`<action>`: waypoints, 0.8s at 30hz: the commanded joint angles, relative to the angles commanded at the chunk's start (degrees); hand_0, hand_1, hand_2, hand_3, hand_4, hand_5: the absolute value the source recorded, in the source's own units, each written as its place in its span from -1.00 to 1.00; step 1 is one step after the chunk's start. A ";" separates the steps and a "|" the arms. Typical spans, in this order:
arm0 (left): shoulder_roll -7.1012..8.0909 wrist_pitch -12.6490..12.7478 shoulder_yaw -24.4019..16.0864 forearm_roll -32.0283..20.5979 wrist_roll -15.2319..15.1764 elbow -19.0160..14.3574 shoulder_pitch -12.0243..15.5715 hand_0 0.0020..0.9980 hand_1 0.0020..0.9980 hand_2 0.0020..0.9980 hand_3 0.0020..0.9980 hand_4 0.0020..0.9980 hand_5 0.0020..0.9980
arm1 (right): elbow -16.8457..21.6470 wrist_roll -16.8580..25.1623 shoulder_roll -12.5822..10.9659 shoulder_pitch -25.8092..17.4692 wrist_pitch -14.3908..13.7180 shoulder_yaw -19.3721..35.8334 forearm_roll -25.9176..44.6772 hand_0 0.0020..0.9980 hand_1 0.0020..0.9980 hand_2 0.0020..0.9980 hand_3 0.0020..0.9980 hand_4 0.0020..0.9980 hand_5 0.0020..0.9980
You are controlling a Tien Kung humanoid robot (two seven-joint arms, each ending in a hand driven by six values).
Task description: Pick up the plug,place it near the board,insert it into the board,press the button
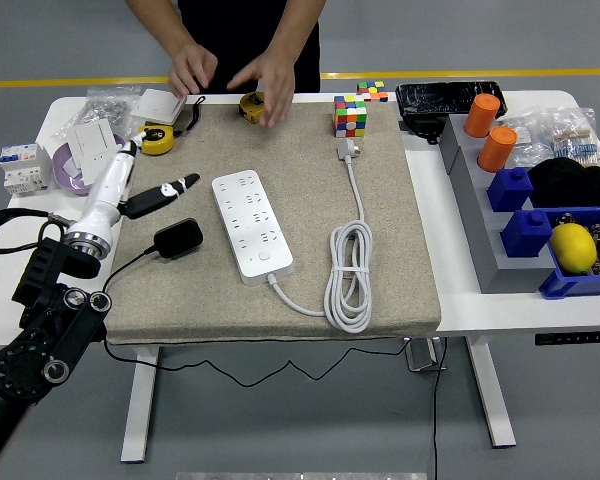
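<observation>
The white power strip [252, 226] lies lengthwise on the tan mat [400, 250], its button [264, 256] at the near end. A black plug [178, 238] with a thin black cable rests on the mat just left of the strip. My left hand [163, 192] hovers a little above and behind the plug, its fingers stretched out forward and holding nothing. The person's hands [265, 85] are off the strip, raised over the mat's far edge. My right arm does not show.
The strip's own white cord is coiled [348, 275] on the mat's right half, its plug [348, 150] below a colour cube [350, 115]. Two yellow tape measures [155, 138] and sockets lie far left. A grey rack [480, 200] with orange cylinders and blue bins stands right.
</observation>
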 joint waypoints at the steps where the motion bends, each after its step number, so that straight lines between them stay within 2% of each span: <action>1: -0.55 1.09 -1.36 -1.86 -1.37 -1.60 0.92 0.88 1.00 0.97 0.92 1.00 0.81 | 0.00 -0.01 0.01 -0.04 -0.02 0.09 -0.06 0.60 0.45 0.44 0.25 0.90 0.34; 3: -1.54 2.42 -4.50 -7.08 -4.31 -5.42 2.97 0.88 1.00 0.97 0.92 1.00 0.81 | 0.00 0.02 0.05 -0.14 -0.03 0.25 -0.09 0.60 0.45 0.44 0.25 0.90 0.34; 6: -2.78 1.86 -8.66 -14.15 -6.60 -10.46 6.05 0.88 1.00 0.97 0.92 1.00 0.81 | 0.00 -0.01 0.15 -0.26 -0.08 0.61 -0.22 0.60 0.45 0.44 0.25 0.90 0.34; 7: -3.13 1.18 -10.02 -16.76 -6.81 -12.02 7.06 0.79 0.97 0.88 0.84 1.00 0.82 | 0.00 -0.02 0.19 -0.30 -0.09 0.67 -0.28 0.61 0.45 0.44 0.25 0.90 0.33; 10: -3.52 0.06 -12.55 -23.84 -6.82 -14.30 9.25 0.79 0.97 0.88 0.84 1.00 0.82 | 0.00 0.07 0.28 -0.32 -0.08 0.69 -0.18 0.61 0.45 0.44 0.25 0.90 0.33; 13: -3.44 -1.25 -13.81 -29.39 -6.16 -14.80 11.07 0.76 0.95 0.86 0.84 1.00 0.83 | 0.00 0.16 0.37 -0.24 -0.06 0.70 -0.09 0.61 0.45 0.43 0.25 0.90 0.34; 16: -3.53 -2.45 -14.55 -29.72 -5.31 -14.72 12.72 0.76 0.95 0.86 0.84 1.00 0.83 | 0.00 0.28 0.41 -0.04 -0.04 0.48 0.09 0.61 0.45 0.43 0.25 0.90 0.34; 24: -3.59 -3.46 -16.01 -27.78 -4.68 -14.86 14.52 0.76 0.94 0.85 0.83 1.00 0.83 | 0.00 0.04 0.32 -0.11 -0.17 0.90 -0.29 0.61 0.45 0.43 0.25 0.91 0.33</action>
